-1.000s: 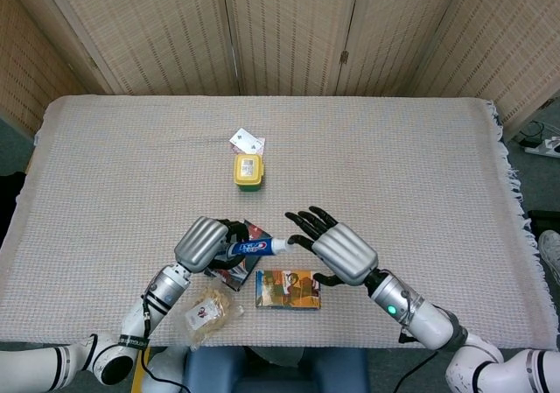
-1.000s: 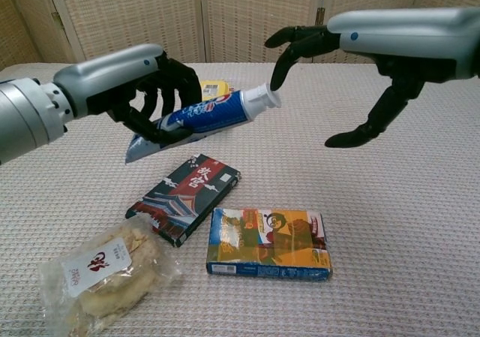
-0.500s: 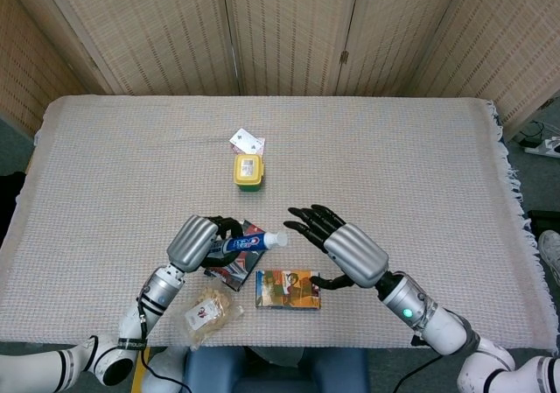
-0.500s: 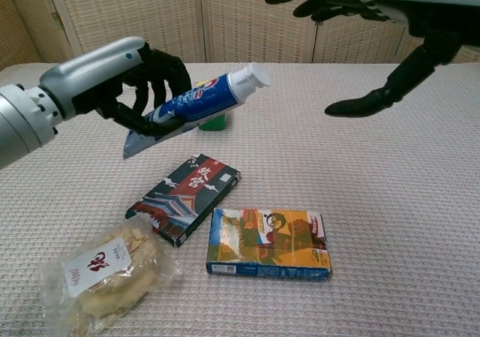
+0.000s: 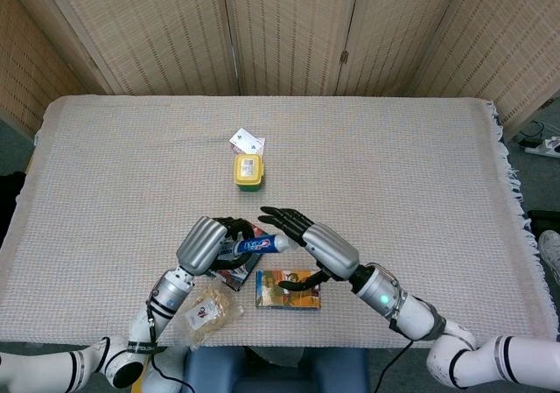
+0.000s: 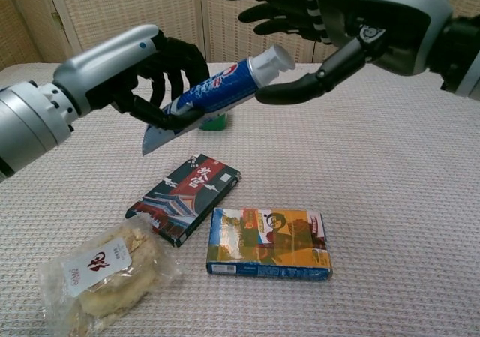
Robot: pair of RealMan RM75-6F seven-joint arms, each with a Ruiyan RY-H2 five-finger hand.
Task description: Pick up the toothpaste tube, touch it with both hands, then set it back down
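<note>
The toothpaste tube (image 6: 214,93), blue and white with a white cap, is up in the air, tilted with its cap end high and to the right. My left hand (image 6: 127,70) grips its lower, flat end. My right hand (image 6: 352,14) is spread around the cap end, its fingers (image 6: 262,7) above the cap and the thumb just under the neck; I cannot tell whether it touches. Seen from the head view, the tube (image 5: 258,246) lies between the left hand (image 5: 203,244) and the right hand (image 5: 319,246), above the boxes.
Under the hands lie a dark patterned box (image 6: 184,198), a colourful box (image 6: 268,243) and a bag of snacks (image 6: 105,269). A yellow container (image 5: 248,170) and some playing cards (image 5: 247,140) sit further back. The woven tablecloth (image 5: 420,174) covers the table.
My right hand has swung left and come up around the tube's cap end. The left hand has kept its grip and shifted the tube slightly right.
</note>
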